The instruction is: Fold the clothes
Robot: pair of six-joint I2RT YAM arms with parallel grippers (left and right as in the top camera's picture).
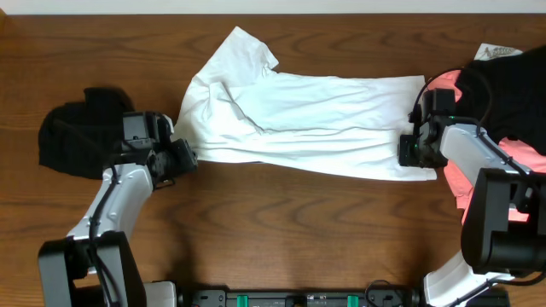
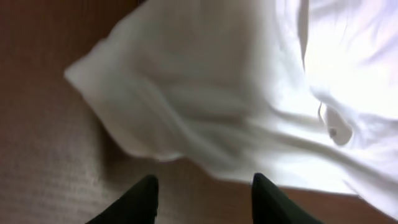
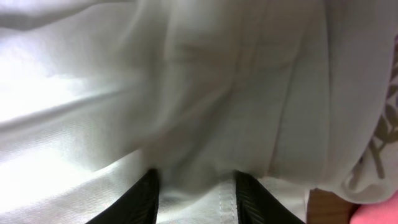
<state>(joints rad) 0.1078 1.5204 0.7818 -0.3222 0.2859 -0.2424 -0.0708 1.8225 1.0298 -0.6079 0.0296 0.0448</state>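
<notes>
The white T-shirt lies on the wooden table, stretched out long from left to right. The left gripper sits at the shirt's left end, just beside the cloth edge. Its fingers are partway apart with only bare wood between them, so it holds nothing. The shirt lies straight in front of it.

The right gripper is at the shirt's other end. Its fingers are partway apart too, with white cloth between them, but I cannot tell if they squeeze it or just sit around it.

So each arm is near one end of the long shirt, and the left one would have to reach forward to grab its end.

A black garment lies behind the left arm. A coral-pink garment and a second black garment lie by the right arm.
</notes>
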